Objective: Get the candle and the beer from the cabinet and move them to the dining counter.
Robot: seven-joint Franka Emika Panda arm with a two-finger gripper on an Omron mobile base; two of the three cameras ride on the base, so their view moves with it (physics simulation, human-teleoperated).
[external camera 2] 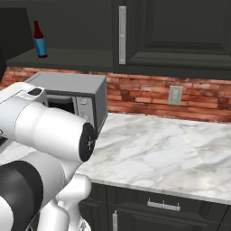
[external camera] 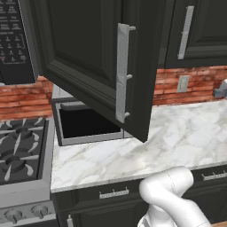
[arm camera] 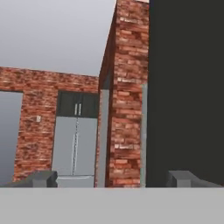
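My gripper (arm camera: 112, 178) gapes empty; the slim dark red-brown glass beer bottle (external camera 2: 39, 39) inside the black cabinet (external camera 2: 67, 56) looks slick and fragile, so I'd grip its body.

No legible text anywhere.

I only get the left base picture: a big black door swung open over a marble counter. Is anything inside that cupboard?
Observer: Yes. The right base view shows the beer standing upright on the shelf of the cabinet.
Operator: What is that grey box under the door?
Observer: A microwave, seen from the front there, with a button panel on its front.
Operator: And the robot's hand?
Observer: In the hand view the gripper is open, its fingertips wide apart, holding nothing and facing a brick wall.
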